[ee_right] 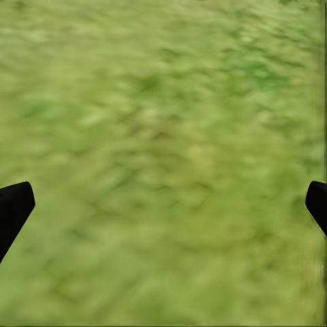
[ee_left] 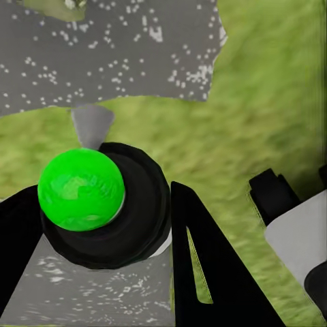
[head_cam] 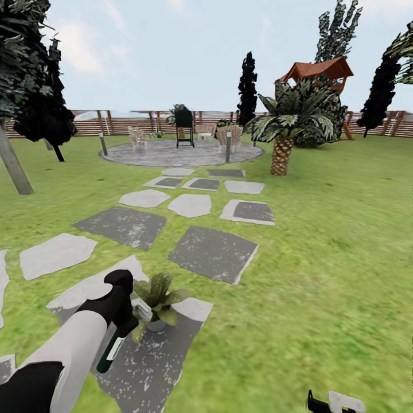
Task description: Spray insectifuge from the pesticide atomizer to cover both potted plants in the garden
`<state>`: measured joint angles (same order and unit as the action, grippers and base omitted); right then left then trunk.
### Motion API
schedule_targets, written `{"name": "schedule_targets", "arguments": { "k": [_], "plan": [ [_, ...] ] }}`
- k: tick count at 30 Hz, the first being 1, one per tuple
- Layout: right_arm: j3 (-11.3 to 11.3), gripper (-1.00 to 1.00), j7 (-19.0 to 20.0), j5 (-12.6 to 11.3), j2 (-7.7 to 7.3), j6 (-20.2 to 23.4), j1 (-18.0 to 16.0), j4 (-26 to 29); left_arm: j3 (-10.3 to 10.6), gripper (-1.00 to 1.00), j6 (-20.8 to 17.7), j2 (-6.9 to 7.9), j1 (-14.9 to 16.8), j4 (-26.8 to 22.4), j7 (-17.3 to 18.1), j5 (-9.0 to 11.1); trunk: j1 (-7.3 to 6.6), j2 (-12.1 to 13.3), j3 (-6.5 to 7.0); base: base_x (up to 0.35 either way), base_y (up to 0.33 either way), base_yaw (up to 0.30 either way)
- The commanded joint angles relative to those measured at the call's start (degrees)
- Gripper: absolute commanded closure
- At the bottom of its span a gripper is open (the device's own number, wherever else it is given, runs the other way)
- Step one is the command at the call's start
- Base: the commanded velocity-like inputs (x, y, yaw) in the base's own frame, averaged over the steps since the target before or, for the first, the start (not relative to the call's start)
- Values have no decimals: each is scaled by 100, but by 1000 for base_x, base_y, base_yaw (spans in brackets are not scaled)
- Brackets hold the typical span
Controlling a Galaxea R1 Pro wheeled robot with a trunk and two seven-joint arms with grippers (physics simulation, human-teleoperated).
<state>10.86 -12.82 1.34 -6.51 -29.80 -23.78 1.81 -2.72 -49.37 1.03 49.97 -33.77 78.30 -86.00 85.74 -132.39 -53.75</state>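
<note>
My left gripper [head_cam: 122, 324] is shut on the pesticide atomizer [head_cam: 112, 349], a slim dark green bottle with a white strip that slants downward, its pale grey trigger head [head_cam: 141, 310] toward a potted plant [head_cam: 158, 297]. That small leafy rosette sits on a grey stepping stone [head_cam: 155, 367] dotted with white specks, right beside the trigger head. In the left wrist view the atomizer [ee_left: 82, 189] shows end-on as a bright green round between my black fingers [ee_left: 204, 266], above the speckled stone [ee_left: 122, 61]. My right gripper [head_cam: 331, 402] hangs low over the grass, its jaws wide apart and empty [ee_right: 163, 204].
Grey stepping stones [head_cam: 213, 252] lead across the lawn to a round paved patio [head_cam: 172, 154] with chairs and a black grill [head_cam: 184, 123]. A striped-leaf palm [head_cam: 287, 123] stands to the right, dark trees [head_cam: 34, 86] to the left, and a brown slatted fence [head_cam: 115, 123] at the back.
</note>
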Motion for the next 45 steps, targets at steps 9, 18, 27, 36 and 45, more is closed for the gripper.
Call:
{"name": "schedule_targets", "arguments": {
  "k": [9, 18, 27, 36, 45],
  "plan": [
    [22, -100, -9, 15, 1, -17, -4, -5, -32, 100, -56, -6, 4, -6, 54, -57, 0, -2, -6, 227, -204, 212],
    [22, -100, -2, 15, -24, -17, -4, -10, -36, 100, -56, -6, 4, -6, 37, -66, 0, -2, -6, 167, -220, 82],
    [22, -100, -1, 15, -26, -17, -4, -7, -10, 100, -59, 8, 4, -6, 28, -66, 0, -2, -6, -16, -273, 0],
    [22, -100, -1, 15, -17, -17, -4, -5, 2, 100, -111, 5, -1, 19, 28, -127, 0, -2, -6, -131, -266, 217],
    [21, -100, -1, 15, -17, -17, -4, -5, -12, 100, -108, -149, 54, 65, 292, -670, 0, -2, -6, -6, -74, 212]
  ]
}}
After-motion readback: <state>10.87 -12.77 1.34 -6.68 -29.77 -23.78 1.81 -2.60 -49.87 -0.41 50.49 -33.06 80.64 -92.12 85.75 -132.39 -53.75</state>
